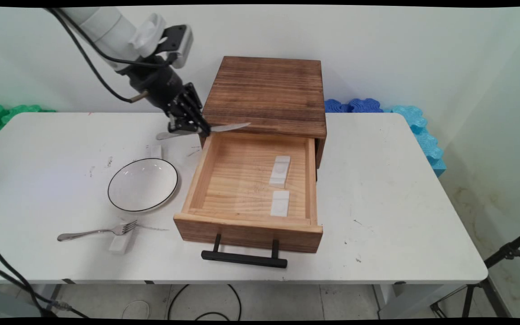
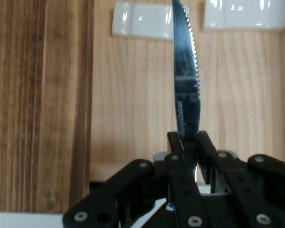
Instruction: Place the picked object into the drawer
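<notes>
The knife (image 2: 186,80) tip is cut off at the hand view's top edge, as are both white rests (image 2: 141,21).

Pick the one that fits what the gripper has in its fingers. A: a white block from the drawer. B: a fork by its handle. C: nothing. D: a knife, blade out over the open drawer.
D: the gripper is shut on the knife, whose serrated blade reaches over the open drawer; the fork lies on the table.
</notes>
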{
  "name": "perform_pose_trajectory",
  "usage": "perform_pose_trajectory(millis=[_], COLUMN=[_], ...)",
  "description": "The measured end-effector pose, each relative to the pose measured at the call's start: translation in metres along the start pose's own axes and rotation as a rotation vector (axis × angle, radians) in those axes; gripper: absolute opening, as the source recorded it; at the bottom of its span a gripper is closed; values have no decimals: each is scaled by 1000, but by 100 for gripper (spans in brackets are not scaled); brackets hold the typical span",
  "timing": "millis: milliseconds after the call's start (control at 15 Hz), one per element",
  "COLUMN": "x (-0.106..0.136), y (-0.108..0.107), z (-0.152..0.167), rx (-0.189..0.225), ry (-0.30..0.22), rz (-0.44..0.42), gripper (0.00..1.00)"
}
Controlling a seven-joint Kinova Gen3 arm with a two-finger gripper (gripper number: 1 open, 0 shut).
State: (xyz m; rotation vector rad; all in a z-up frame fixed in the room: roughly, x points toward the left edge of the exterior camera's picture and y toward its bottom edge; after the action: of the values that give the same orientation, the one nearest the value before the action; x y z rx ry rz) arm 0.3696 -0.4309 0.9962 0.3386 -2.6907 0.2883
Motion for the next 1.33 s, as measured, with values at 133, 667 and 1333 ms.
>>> perform_pose_trajectory(millis=[133,667,1333], x=[15,45,52], y=[7,5,-11], z=[3,35,83], rx=[4,45,23], ry=[4,15,19], rz=[2,13,17], gripper=[0,0,0])
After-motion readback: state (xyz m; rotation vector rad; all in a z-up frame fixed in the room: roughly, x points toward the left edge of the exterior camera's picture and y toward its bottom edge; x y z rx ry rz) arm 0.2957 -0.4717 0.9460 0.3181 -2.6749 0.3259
